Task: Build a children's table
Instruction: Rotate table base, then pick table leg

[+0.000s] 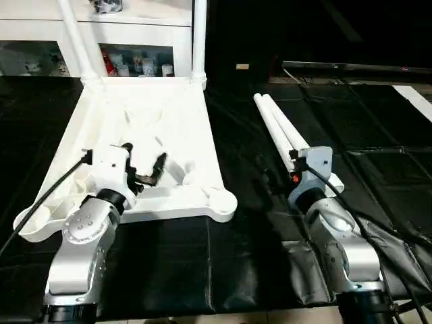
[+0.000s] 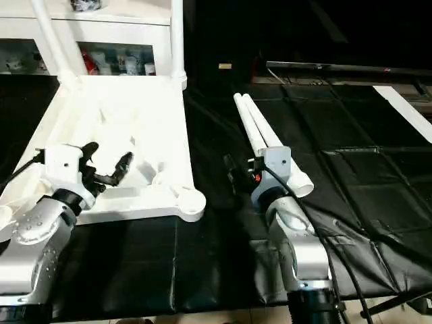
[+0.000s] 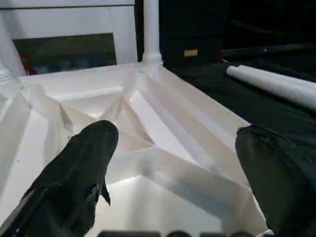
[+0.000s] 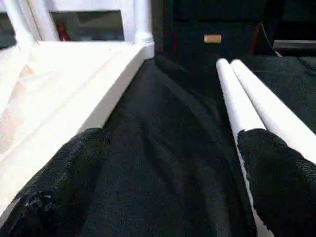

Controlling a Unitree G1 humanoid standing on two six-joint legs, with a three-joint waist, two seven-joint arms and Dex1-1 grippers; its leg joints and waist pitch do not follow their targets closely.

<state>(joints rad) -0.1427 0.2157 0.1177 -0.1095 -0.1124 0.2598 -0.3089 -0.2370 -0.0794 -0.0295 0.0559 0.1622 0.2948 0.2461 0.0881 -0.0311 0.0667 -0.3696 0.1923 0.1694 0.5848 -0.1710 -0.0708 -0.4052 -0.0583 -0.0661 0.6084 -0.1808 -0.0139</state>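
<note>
A black padded mat (image 1: 283, 223) covers the work surface; a white cabinet (image 1: 135, 34) with glass doors runs along the upper left of the frame, and small jars and bottles (image 1: 138, 66) stand on its shelf behind the glass. The white tabletop (image 1: 169, 128) lies upside down at left centre, ribbed underside facing up. Two legs (image 1: 199, 40) stand upright in its far corner sockets. The near right socket (image 1: 221, 201) holds nothing; the near left corner is partly hidden by the left arm. Two more legs (image 1: 287, 138) lie side by side, touching, on the mat right of centre. The left gripper (image 1: 143, 165) hangs over the near part of the tabletop, fingers (image 3: 84, 168) spread wide with nothing between them. The right gripper (image 4: 168, 187) sits low at the near ends of the lying legs, fingers (image 4: 276, 173) spread wide; one finger is over the nearer leg, the other over bare mat.
</note>
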